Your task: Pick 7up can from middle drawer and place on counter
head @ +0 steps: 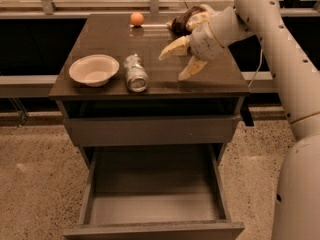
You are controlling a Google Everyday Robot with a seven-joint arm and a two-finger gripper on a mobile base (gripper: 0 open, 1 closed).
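Observation:
The 7up can (135, 73) lies on its side on the dark counter (210, 84), just right of the white bowl and near the front edge. My gripper (176, 64) is open and empty, hanging over the counter a short way right of the can and apart from it. One cream fingertip (169, 51) points left toward the can. The middle drawer (152, 206) is pulled open below, and its grey floor shows nothing inside.
A white bowl (94, 70) sits at the counter's left front. An orange ball (137, 18) and a dark brown object (181, 21) rest at the back edge. A shut drawer front (150, 130) sits above the open one. My arm (280, 54) runs down the right side.

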